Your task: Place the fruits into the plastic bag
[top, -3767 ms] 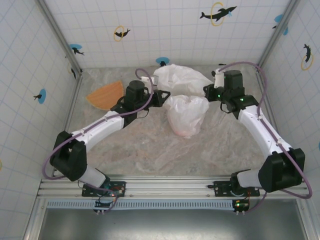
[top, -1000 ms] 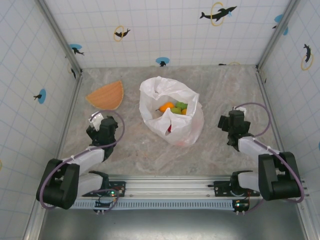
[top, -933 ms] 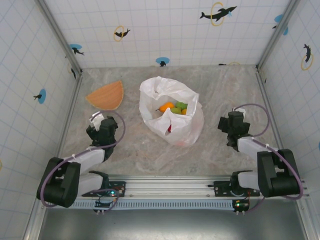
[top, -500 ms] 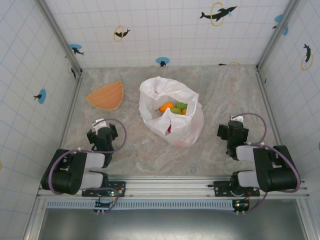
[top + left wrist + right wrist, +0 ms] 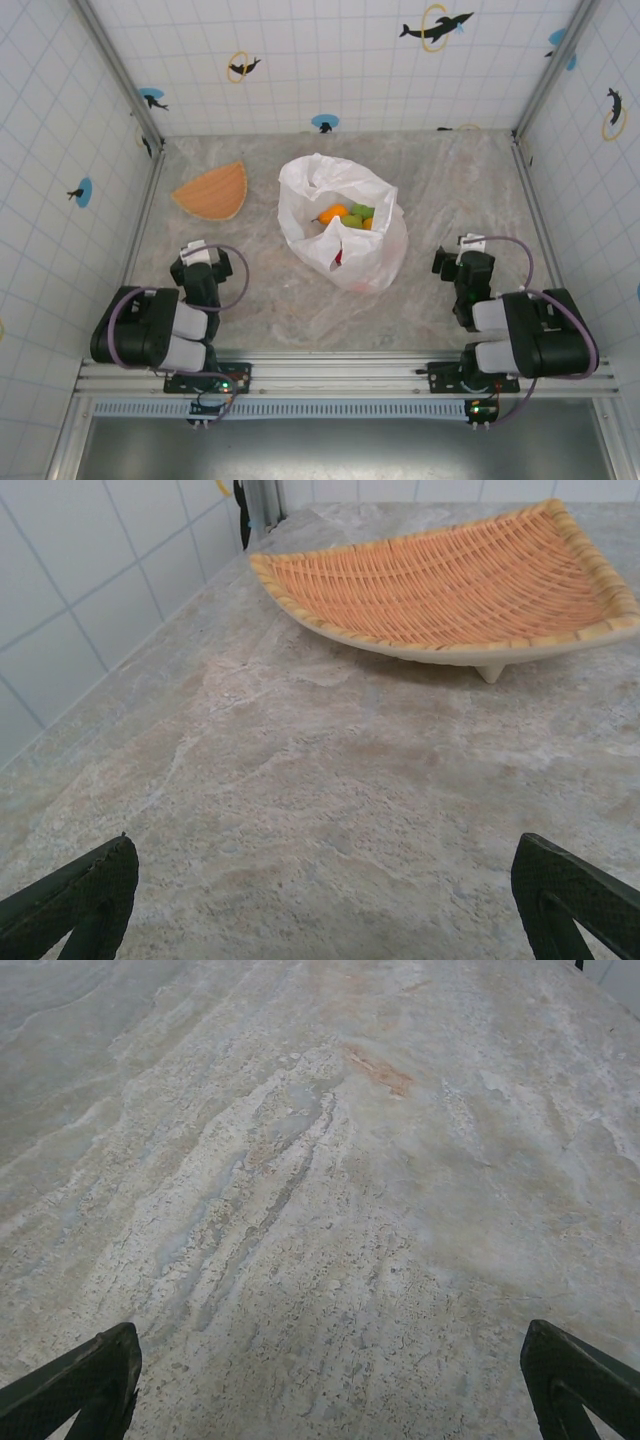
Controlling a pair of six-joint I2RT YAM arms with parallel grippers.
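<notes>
Left tool point(image 5: 201, 268) released: in the left wrist view its fingers point(image 5: 85, 895) sit at the two bottom corners, spread wide, with only bare counter point(image 5: 300, 300) between them. It is folded back close to its base at the near edge.

Right tool point(image 5: 466, 268) also released: fingers point(image 5: 85, 1380) wide apart in the right wrist view, nothing gripped, plain veined counter ahead of it. It is likewise tucked by its base at the near edge.

Bag point(image 5: 345, 225) lies mid-counter, ahead and to the right of the left tool, ahead and to the left of the right tool, well apart from both. Its mouth is open upward. Fruits point(image 5: 345, 216) are inside, bunched under the mouth: orange and green ones are clear, with a red patch lower down through the plastic. Cannot count them.

Tray point(image 5: 213, 190) is ahead of the left tool, apart from it and left of the bag, not touching the bag. In the left wrist view it shows a woven orange surface, a pale rim and a small foot on the counter.

Edges: the tiled left wall runs close along the left tool's left side, and the right wall runs close on the right tool's right. The metal rail is just behind both tools.

Open room: a wide bare strip of counter lies between the two tools and in front of the bag, and there is bare counter between the right tool and the back wall.
</notes>
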